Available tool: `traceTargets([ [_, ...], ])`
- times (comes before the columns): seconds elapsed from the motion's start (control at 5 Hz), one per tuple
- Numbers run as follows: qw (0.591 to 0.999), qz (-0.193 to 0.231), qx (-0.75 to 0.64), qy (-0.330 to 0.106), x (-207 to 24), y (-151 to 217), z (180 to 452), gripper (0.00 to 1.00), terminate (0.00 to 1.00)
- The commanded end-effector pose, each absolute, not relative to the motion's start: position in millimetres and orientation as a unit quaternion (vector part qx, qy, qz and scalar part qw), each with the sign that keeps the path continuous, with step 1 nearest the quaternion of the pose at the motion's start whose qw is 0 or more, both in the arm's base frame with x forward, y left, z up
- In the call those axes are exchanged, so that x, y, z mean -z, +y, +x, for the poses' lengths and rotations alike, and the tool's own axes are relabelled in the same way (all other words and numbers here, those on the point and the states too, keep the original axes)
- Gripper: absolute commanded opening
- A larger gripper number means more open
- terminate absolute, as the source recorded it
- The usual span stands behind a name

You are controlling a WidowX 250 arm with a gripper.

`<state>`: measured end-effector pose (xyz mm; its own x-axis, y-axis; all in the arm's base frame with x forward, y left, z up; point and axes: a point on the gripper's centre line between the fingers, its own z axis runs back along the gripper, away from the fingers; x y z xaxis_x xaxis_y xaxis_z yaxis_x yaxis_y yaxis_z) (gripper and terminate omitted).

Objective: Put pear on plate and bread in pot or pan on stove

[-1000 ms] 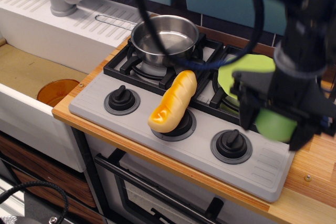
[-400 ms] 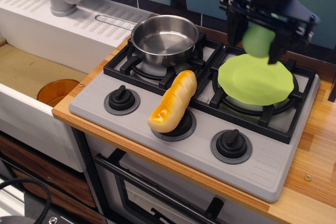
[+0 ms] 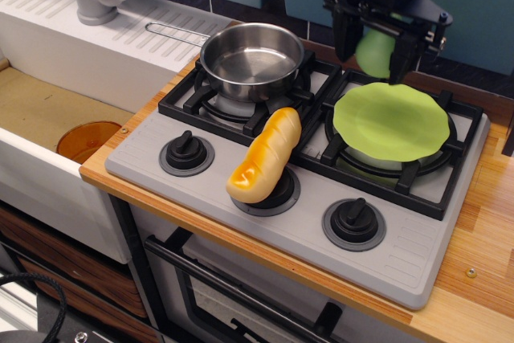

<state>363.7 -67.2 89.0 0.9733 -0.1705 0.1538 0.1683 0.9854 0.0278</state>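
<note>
I can read no text, label, brand name, number or sign anywhere in this view. The stove [image 3: 305, 198] in front of me has plain black knobs [image 3: 186, 153] with no markings, and the steel pot [image 3: 251, 59] and green plate [image 3: 391, 121] carry no lettering.

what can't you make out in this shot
Single view only.
- Pear: mostly covered by the gripper; stem and shape hidden.
- Arm above the gripper: cut off by the top edge.
- Middle knob: hidden under the bread.
- Burner under the plate: covered.
- Pot base: hidden by its own wall.
</note>
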Motion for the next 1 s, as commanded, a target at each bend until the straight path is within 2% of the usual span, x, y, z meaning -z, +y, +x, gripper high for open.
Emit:
traceTargets([
  [0.0,0.992,-0.006,0.064,-0.107,-79.7,-83.8,356.7,0.00,0.00],
  [0.2,0.992,-0.006,0.058,-0.112,-77.2,-89.8,348.8,0.00,0.00],
  [0.4,0.992,-0.001,0.058,-0.111,-80.6,-92.1,343.2,1.00,0.00],
  [0.8,0.994,0.006,0.055,-0.098,-100.3,-97.5,334.5,1.00,0.00],
])
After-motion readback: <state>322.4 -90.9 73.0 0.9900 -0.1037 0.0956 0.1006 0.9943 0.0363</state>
